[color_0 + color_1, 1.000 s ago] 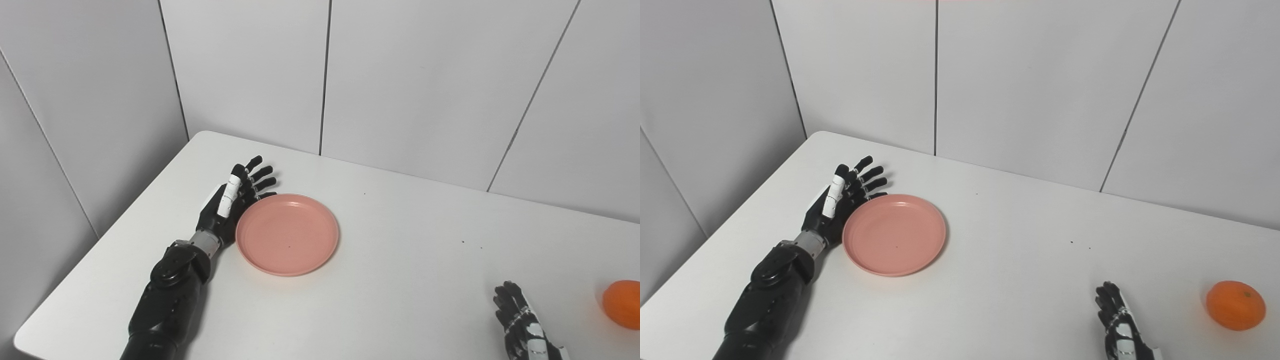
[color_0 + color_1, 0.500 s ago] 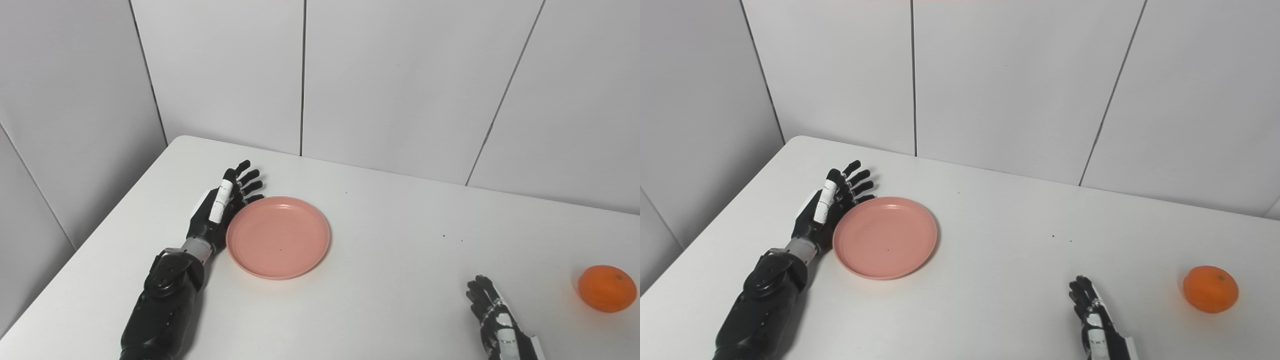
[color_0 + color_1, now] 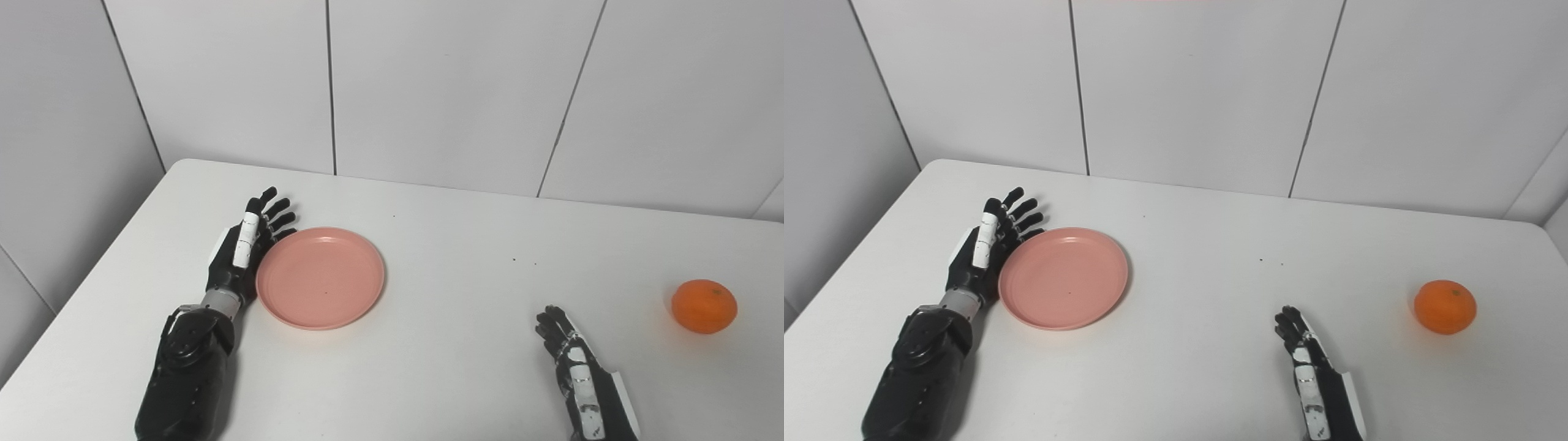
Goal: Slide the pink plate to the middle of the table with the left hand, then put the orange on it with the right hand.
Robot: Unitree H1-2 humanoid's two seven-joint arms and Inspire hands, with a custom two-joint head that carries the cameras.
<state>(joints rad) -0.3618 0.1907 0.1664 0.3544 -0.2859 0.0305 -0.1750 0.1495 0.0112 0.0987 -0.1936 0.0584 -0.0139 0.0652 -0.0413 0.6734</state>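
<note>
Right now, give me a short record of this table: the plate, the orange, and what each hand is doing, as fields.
plate: pink plate, empty, flat on the white table, left of the middle
orange: orange on the table near its right end, apart from the plate
left hand: left hand open, fingers extended, against the plate's left rim
right hand: right hand open, holding nothing, near the front edge, left of the orange and not touching it
task state: orange not yet on the plate

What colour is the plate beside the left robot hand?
The plate is plain pink, with one tiny dark speck near its centre; the left eye view shows it best.
</note>
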